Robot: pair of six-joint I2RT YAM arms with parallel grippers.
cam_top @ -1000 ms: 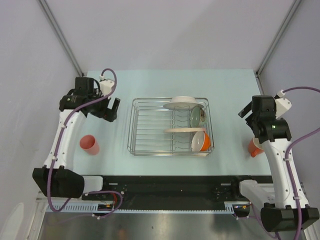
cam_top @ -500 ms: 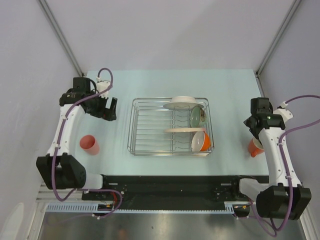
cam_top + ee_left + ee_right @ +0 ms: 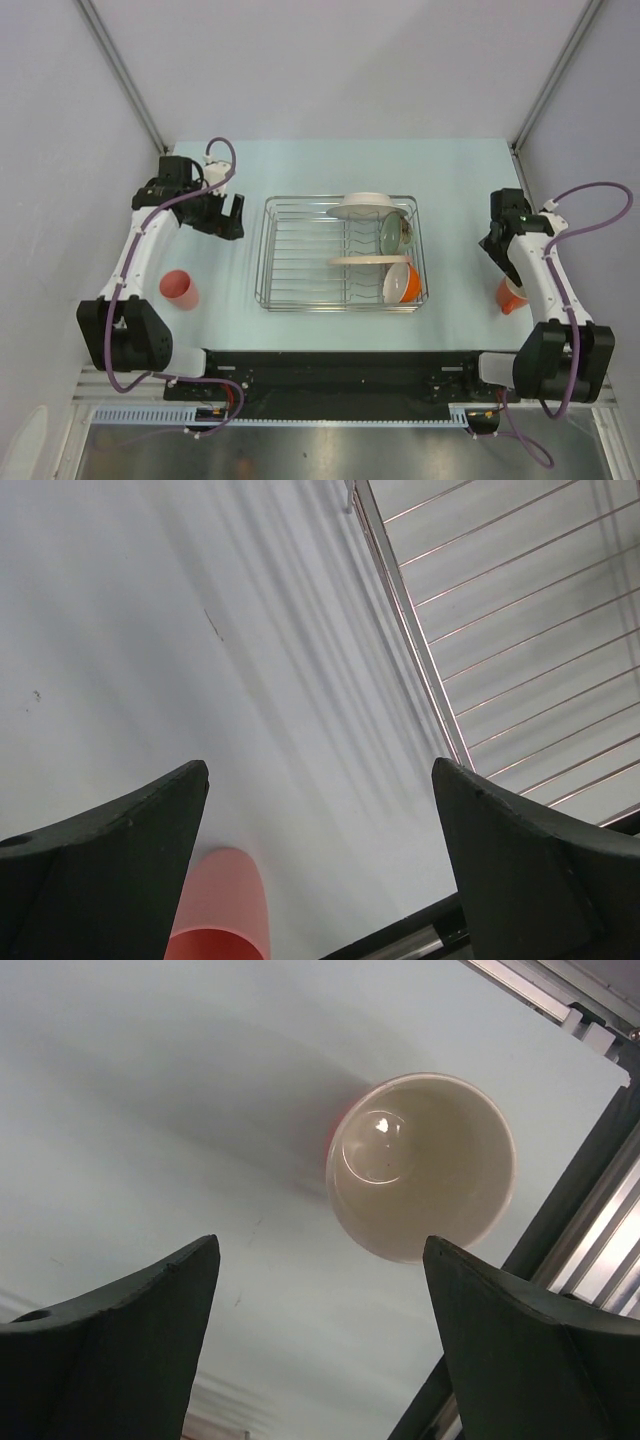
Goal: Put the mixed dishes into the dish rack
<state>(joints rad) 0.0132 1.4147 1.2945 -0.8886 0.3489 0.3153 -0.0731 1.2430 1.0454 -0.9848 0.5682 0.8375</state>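
The chrome wire dish rack (image 3: 266, 252) stands mid-table. Its right half holds the white grey-rimmed bowl (image 3: 360, 207), the green glass bowl (image 3: 393, 232), the cream plate (image 3: 366, 260) and the orange-outside white bowl (image 3: 402, 283). The salmon-pink tumbler (image 3: 180, 289) stands upright on the table left of the rack. It also shows low in the left wrist view (image 3: 215, 910). The orange mug (image 3: 511, 296) stands right of the rack, upright, its cream inside showing (image 3: 420, 1165). My left gripper (image 3: 230, 217) (image 3: 320, 775) is open and empty between tumbler and rack. My right gripper (image 3: 497, 246) (image 3: 320, 1250) is open and empty above the table beside the mug.
The rack's left corner rim (image 3: 400, 620) runs along the right of the left wrist view. The table's near edge with a black rail (image 3: 340, 362) lies just in front of the mug and tumbler. Grey walls close both sides.
My left gripper has shifted a little toward the rack. My right wrist has come down lower, above and beside the mug. No dish has moved.
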